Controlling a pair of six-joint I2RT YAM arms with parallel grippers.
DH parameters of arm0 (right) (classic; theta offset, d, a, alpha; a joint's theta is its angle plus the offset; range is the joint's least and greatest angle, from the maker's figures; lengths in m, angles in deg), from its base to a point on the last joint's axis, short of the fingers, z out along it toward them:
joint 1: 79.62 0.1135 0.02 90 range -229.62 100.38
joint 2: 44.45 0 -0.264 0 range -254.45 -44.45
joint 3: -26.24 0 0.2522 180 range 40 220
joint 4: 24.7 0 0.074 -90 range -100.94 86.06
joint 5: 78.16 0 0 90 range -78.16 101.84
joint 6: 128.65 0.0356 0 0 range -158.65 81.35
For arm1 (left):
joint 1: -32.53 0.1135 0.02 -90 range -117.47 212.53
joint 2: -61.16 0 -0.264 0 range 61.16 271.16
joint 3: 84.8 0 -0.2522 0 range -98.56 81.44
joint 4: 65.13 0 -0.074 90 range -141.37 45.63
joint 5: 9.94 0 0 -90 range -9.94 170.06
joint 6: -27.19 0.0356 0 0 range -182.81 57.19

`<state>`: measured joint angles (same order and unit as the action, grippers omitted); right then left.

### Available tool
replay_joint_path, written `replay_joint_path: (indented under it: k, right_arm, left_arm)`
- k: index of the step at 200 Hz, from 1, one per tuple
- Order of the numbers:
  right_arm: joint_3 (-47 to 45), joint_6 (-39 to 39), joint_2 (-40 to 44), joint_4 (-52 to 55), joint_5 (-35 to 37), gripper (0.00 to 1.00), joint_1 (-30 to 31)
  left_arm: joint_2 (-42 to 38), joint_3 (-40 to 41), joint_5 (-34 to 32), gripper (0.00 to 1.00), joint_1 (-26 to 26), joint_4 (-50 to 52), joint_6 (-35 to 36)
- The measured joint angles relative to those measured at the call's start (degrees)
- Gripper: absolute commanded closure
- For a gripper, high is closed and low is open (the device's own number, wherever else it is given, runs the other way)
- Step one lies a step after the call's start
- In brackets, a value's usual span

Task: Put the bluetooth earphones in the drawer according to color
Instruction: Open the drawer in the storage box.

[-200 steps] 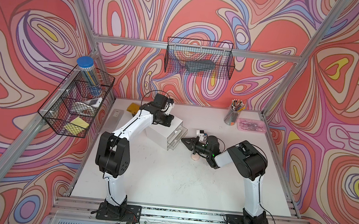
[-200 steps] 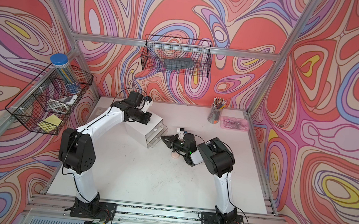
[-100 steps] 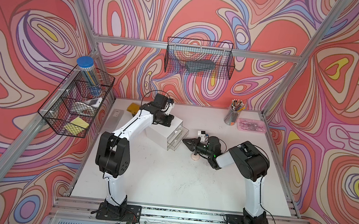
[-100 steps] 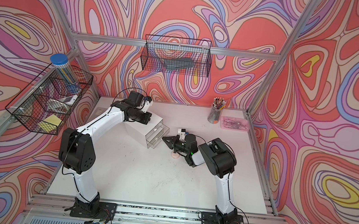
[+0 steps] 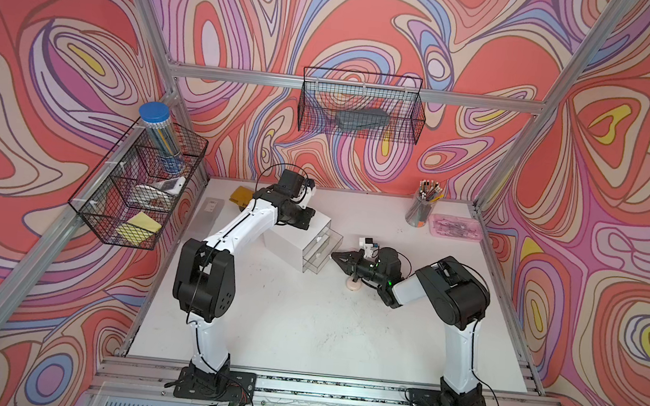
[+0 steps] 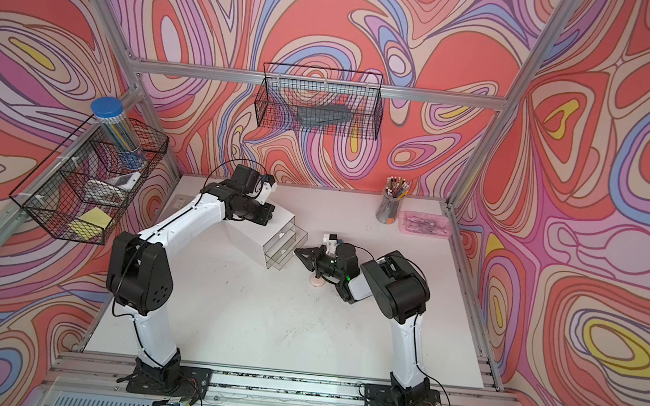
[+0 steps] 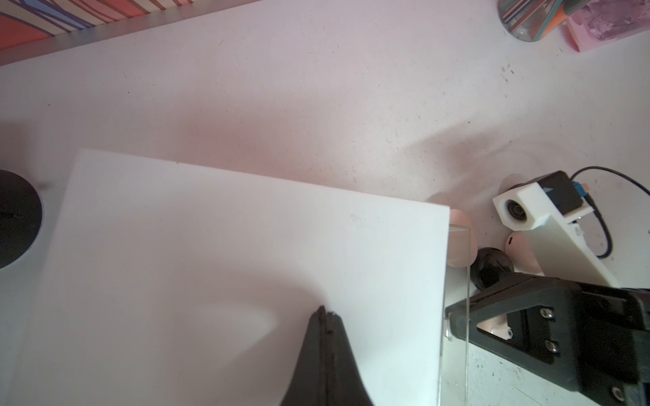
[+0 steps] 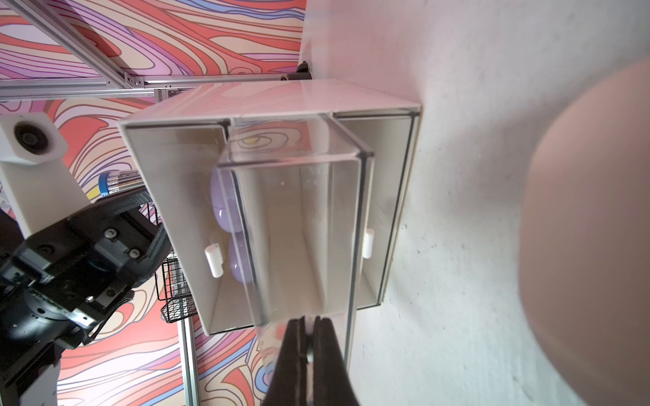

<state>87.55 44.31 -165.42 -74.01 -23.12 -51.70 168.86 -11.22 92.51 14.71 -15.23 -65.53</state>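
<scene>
One cabinet [image 5: 284, 244] holds three clear drawers. The middle drawer [image 8: 299, 228] stands pulled out, held at its front by the closed right gripper [image 8: 306, 321] at the cabinet's 3 o'clock. Two lavender cases [image 8: 225, 202] lie in the top drawer [image 8: 188, 175]. One pink case [image 5: 354, 284] sits on the table [image 5: 302, 325] at 4 o'clock. The left gripper [image 7: 325, 311], closed and empty, rests on the cabinet top. The right gripper and the drawer have shifted slightly outward since a second ago.

Both arms are showing white link shells between bulky black joint housings: the left arm [image 5: 238, 232] at centre-left of a top view, the right arm [image 5: 460, 350] at lower right. Each is ending in a black base plate [image 5: 214, 382] that is trailing thin black cables. A green light [image 5: 389, 283] is glowing near the right wrist. In the left wrist view, silver screws are dotting the black body of the right gripper [image 7: 453, 313], and a white hexagonal camera block [image 7: 520, 211] is carrying a black cable.
</scene>
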Motion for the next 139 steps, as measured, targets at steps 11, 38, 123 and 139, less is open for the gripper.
replay_joint_path:
  k: [11,38,123,139]
  right_arm:
    - [-0.07,-0.13,0.22,0.33,0.02,1.0,0.0]
    - [-0.59,-0.52,0.98,1.14,0.0,1.0,-0.15]
    - [-0.7,-1.27,1.29,1.88,-0.04,1.0,-0.22]
    - [-0.7,-1.36,1.38,2.05,-0.02,1.0,-0.22]
  left_arm:
    - [0.0,0.0,-0.02,1.0,-0.02,0.0,0.0]
    - [0.0,0.0,0.0,1.0,-0.02,0.0,0.0]
    - [0.0,0.0,0.0,1.0,-0.02,0.0,0.0]
    - [0.0,-0.02,0.0,1.0,-0.02,0.0,0.0]
